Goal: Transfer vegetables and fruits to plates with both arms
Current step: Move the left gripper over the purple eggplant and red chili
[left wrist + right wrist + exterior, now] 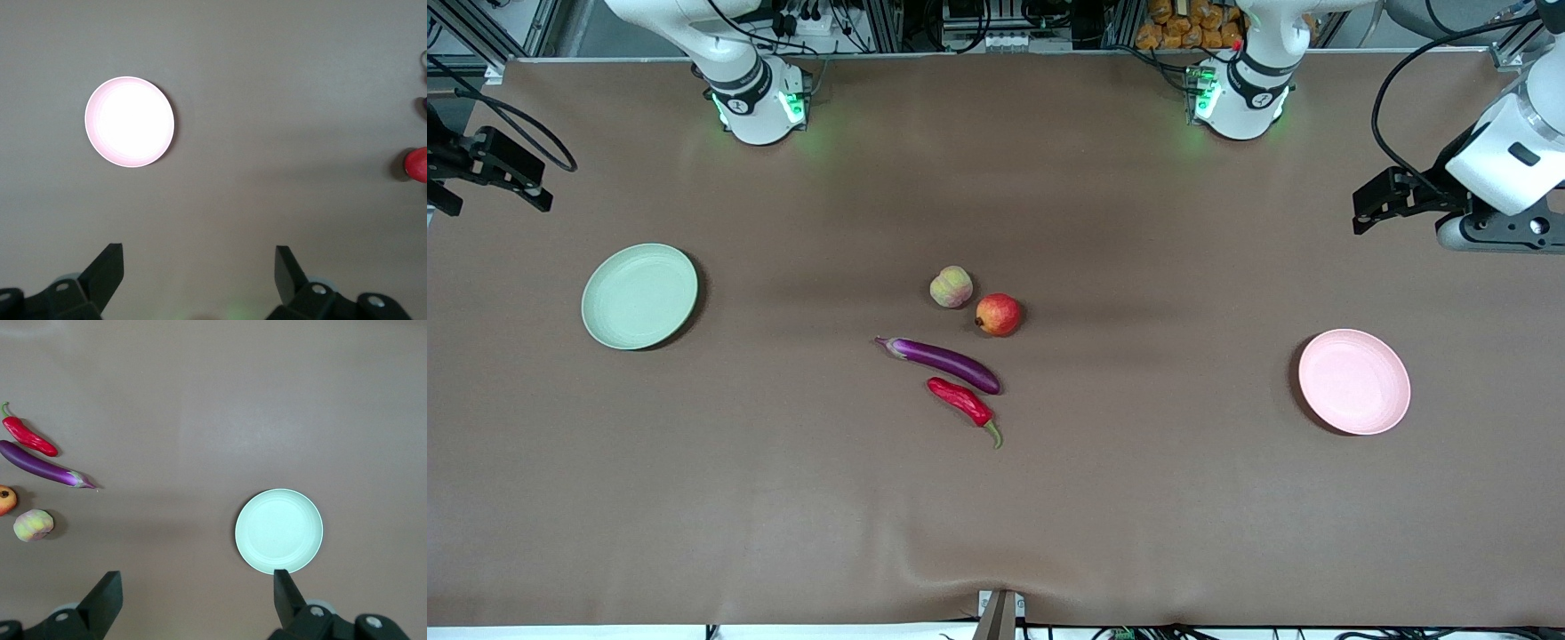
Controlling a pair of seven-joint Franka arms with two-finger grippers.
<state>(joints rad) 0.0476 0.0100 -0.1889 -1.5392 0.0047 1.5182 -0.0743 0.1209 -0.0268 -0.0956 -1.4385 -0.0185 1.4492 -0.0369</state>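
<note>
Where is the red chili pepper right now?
In the front view, the chili pepper lies mid-table beside the eggplant, nearer the camera than it, between both plates.

Table (pixel 783 498): plates (pixel 639 296), fruits (pixel 951 286), vegetables (pixel 943 360)

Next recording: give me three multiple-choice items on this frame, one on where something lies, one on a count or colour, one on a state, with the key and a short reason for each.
1. Which item lies nearest the front camera?
A. peach
B. chili pepper
C. pomegranate

2. How many plates are on the table?
A. one
B. two
C. three

3. How do the two grippers stand?
A. both open and empty
B. both shut on fruit
C. one holds the eggplant

Key:
1 B: the chili pepper lies lowest, below the eggplant, pomegranate and peach.
2 B: a green plate and a pink plate.
3 A: the left gripper and right gripper show spread fingers with nothing between.
</note>
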